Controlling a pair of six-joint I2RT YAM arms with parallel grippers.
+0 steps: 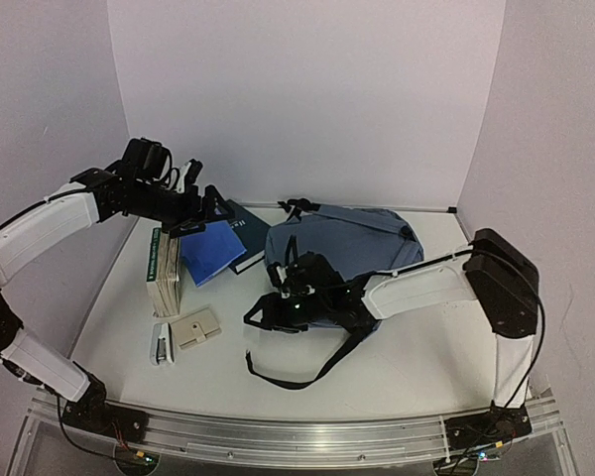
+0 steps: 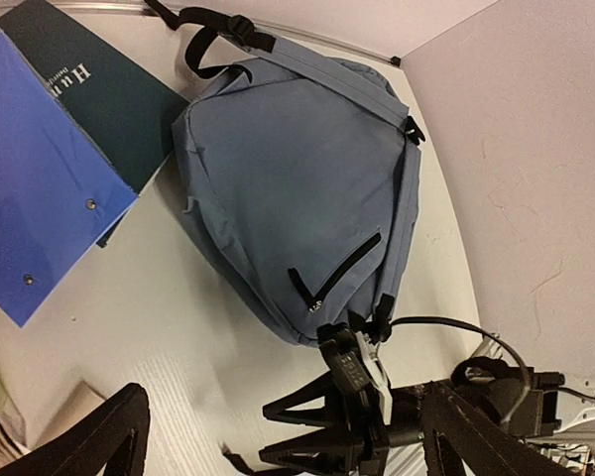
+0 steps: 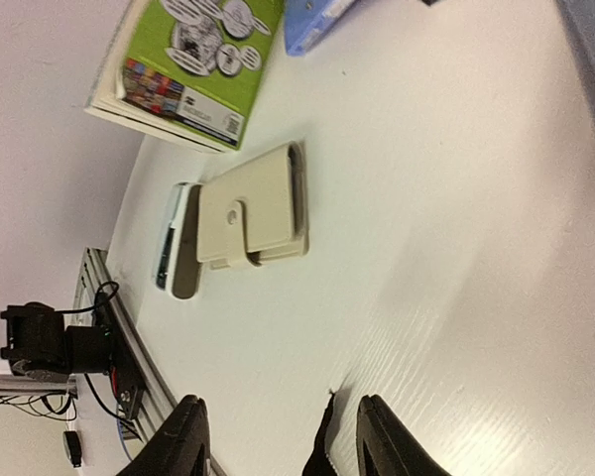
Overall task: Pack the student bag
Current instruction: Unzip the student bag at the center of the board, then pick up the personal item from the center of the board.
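Covering the near corner of the backpack [image 1: 347,243], the right gripper [image 3: 281,409] had parted jaws; the left gripper [image 2: 283,395] hung, jaws spread wide, above a half-hidden dark book [image 2: 119,109].

The right arm [image 1: 416,283] seemingly hides the near end of the student bag [image 1: 347,238].

So the blue-grey backpack [image 1: 342,248] is lying flat toward the back of the white table [image 1: 426,347], with one black strap [image 1: 297,375] looped out toward the near edge. The right gripper [image 1: 278,309] is down low at the bag's near-left corner. The left gripper [image 1: 206,206] hangs over a blue folder [image 1: 213,253] that overlaps a dark book [image 1: 250,230]. A green-edged book [image 1: 165,270] is just left of the folder. Nearer in, there's a beige wallet [image 1: 195,329] right beside a white stapler [image 1: 162,343].
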